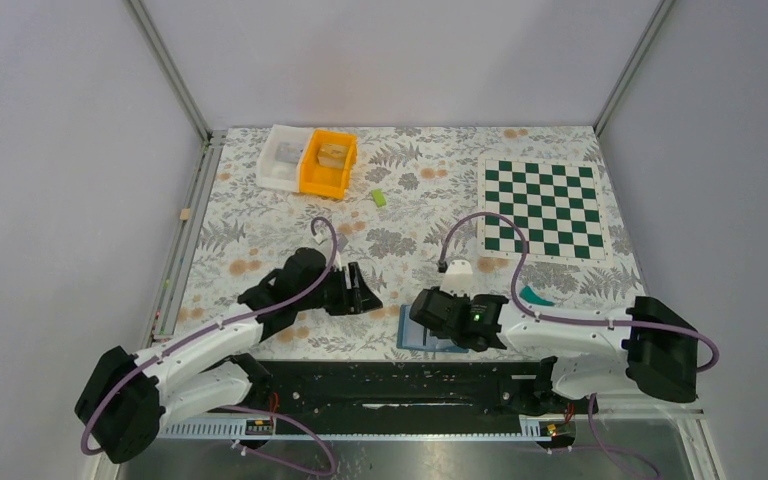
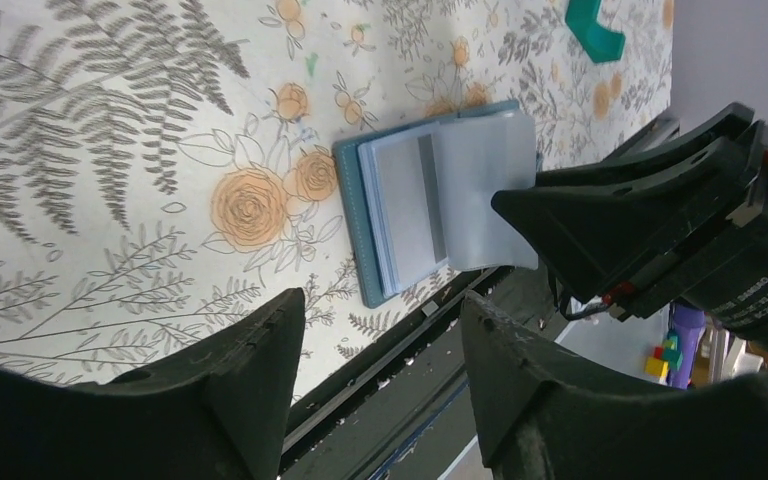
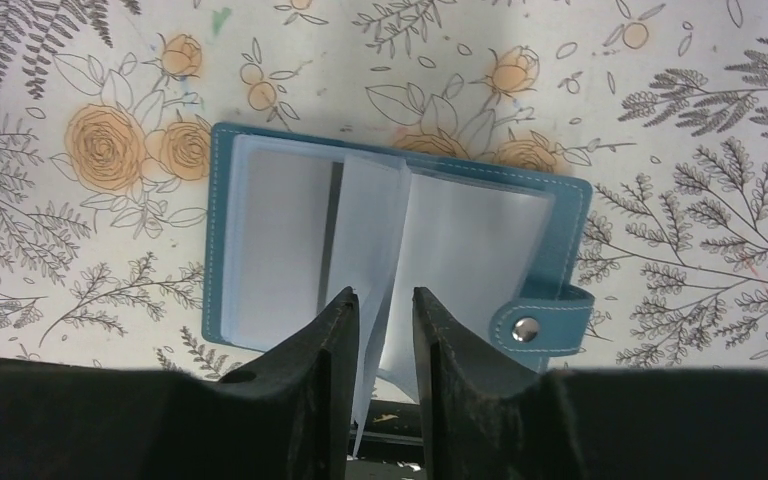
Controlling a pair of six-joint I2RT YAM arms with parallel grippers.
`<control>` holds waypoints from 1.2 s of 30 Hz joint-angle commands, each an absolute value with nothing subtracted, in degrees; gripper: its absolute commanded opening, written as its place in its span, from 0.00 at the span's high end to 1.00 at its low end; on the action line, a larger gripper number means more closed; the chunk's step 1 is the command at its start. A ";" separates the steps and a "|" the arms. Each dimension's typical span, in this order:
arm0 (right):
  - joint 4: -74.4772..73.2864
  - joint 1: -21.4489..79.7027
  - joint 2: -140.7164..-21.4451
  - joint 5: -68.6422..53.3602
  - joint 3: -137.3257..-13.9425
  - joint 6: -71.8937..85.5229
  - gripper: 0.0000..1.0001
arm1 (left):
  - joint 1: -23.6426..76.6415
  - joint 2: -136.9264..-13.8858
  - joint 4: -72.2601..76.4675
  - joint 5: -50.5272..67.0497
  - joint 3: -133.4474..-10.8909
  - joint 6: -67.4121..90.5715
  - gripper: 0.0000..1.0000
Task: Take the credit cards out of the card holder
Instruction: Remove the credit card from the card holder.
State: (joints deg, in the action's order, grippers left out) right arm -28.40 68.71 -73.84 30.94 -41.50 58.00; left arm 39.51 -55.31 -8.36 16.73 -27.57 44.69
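The blue card holder (image 1: 410, 335) (image 2: 400, 200) (image 3: 460, 240) lies open near the table's front edge, with its clear sleeves fanned up. Directly above it is my right gripper (image 1: 430, 318) (image 3: 385, 293), jaws a narrow gap apart. One raised sleeve (image 3: 370, 230) stands in that gap, not visibly pinched. My left gripper (image 1: 365, 290) (image 2: 380, 300) hovers open and empty to the left of the holder. A teal-green curved piece (image 1: 533, 296) (image 2: 593, 30) lies on the cloth to the right of the holder. The sleeves that show look empty.
A white bin (image 1: 282, 157) and an orange bin (image 1: 328, 163) stand at the back left, with a small lime-green block (image 1: 379, 197) near them. A green chessboard (image 1: 543, 207) lies at the back right. The black rail (image 1: 400, 385) runs just in front of the holder's near edge.
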 commanded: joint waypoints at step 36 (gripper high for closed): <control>-15.54 68.82 -39.40 25.62 -23.47 57.64 0.64 | 59.54 -87.51 10.88 14.48 -44.26 45.77 0.71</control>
